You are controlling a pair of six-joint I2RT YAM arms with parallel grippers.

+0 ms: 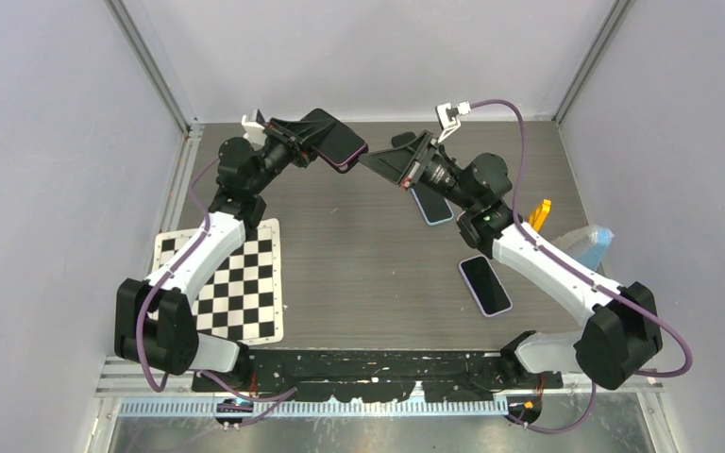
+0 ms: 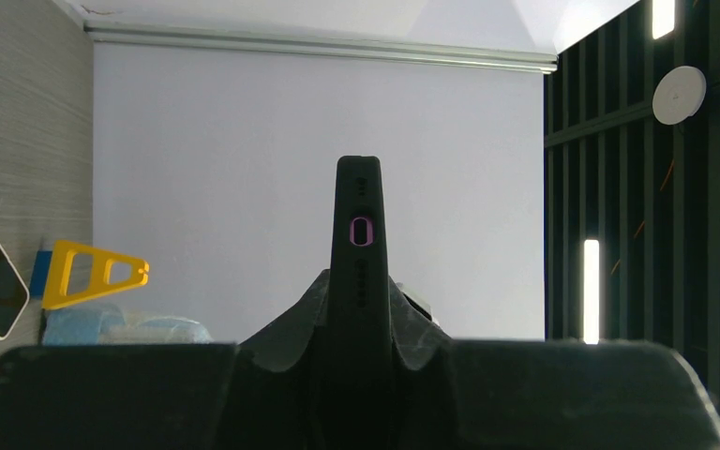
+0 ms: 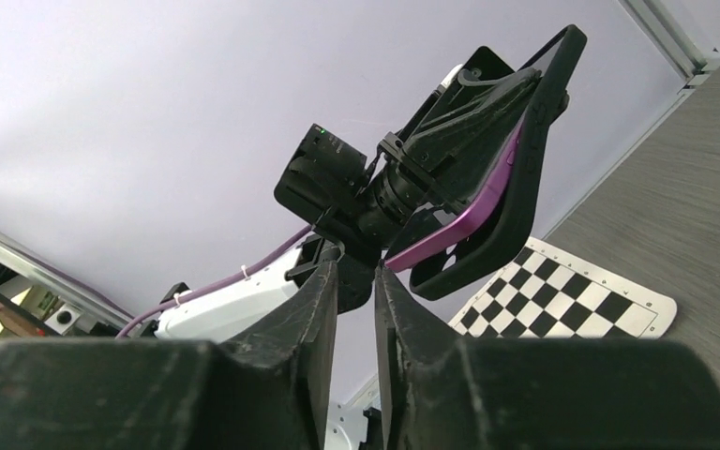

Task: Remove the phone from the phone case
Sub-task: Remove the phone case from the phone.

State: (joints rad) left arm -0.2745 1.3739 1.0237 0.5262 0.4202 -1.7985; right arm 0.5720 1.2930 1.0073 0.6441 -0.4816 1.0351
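Left hand is pinching the cased phone and holding it in the air above the far side of the worktop, edge-on to its own camera. Seen from the other wrist, the black phone case stands off from the purple phone at the lower corner, while the rest of the phone sits inside it. Right hand hangs just below that loose corner, its fingers drawn almost together with only a thin slit between them and nothing in it. Two spare phones lie flat near the right arm, and a checkerboard sheet lies by the left.
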